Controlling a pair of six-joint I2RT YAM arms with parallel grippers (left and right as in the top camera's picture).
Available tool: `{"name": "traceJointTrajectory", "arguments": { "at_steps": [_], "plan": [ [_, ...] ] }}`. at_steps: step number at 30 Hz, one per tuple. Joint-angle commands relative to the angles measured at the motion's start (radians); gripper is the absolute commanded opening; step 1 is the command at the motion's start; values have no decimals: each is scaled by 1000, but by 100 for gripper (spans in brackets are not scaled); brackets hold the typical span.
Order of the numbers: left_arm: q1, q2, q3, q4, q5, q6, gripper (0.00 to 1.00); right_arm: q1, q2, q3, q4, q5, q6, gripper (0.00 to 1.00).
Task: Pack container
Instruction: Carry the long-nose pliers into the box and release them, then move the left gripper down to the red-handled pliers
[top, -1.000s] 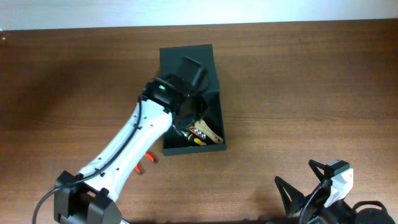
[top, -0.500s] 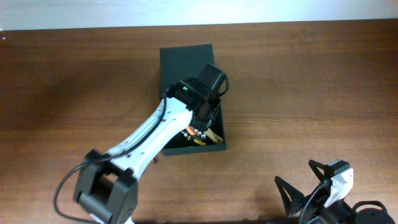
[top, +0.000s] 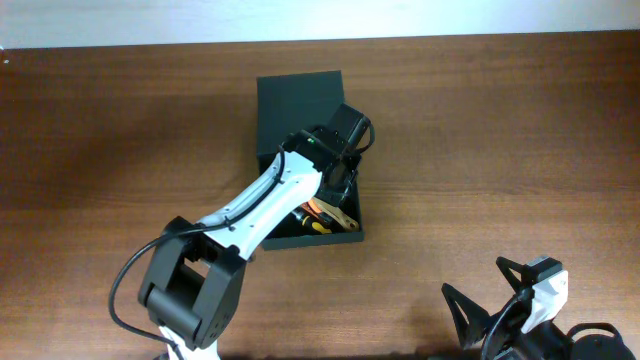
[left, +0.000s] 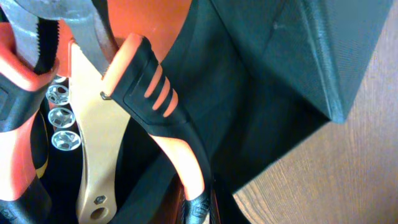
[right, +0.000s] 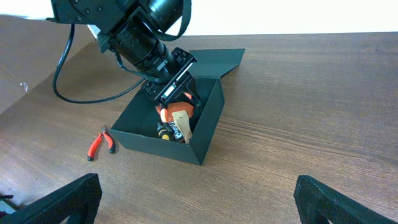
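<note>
Reaching into the container (top: 300, 105), the left gripper (top: 331, 186) hangs closed over its tools (top: 325, 216).

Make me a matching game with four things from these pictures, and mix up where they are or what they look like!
Things:
1. container
2. red-handled pliers
3. left gripper
4. right gripper

Descriptions:
A. lying on the table beside the container
B. wide open, away from the container
C. dark green, lid open
D. reaching down inside the container

Pairs: 1-C, 2-A, 3-D, 4-B
</note>
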Motion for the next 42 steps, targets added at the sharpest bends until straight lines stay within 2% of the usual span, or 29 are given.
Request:
{"name": "traceJointTrajectory", "arguments": {
  "at_steps": [1, 6, 9, 11, 16, 23, 24, 27, 29, 30, 35, 42],
  "plan": [
    [-4, 33, 27, 3, 5, -27, 2, 3, -6, -2, 3, 12, -2, 99],
    [-4, 53, 27, 3, 12, -27, 5, 3, -6, -2, 3, 12, -2, 99],
    [-4, 53, 27, 3, 12, -26, 32, 3, -6, -2, 3, 12, -2, 99],
    [-4, 53, 27, 3, 11, -26, 39, 3, -6, -2, 3, 12, -2, 99],
    [-2, 36, 27, 2, 11, -5, 40, 3, -6, -2, 3, 12, -2, 99],
    [27, -135, 27, -64, -20, 154, 41, 3, -6, -2, 3, 12, -2, 99],
    [31, -181, 27, -100, -40, 188, 45, 3, -6, -2, 3, 12, -2, 99],
    [47, -302, 27, -224, -118, 302, 77, 3, -6, -2, 3, 12, -2, 99],
    [58, -375, 27, -327, -186, 366, 87, 3, -6, -2, 3, 12, -2, 99],
    [63, -407, 26, -380, -221, 386, 98, 3, -6, -2, 3, 12, -2, 99],
    [76, -566, -28, -554, -344, 389, 99, 3, -6, -2, 3, 12, -2, 99],
    [164, -767, -284, -494, -369, 388, 99, 3, -6, -2, 3, 12, -2, 99]
  ]
}}
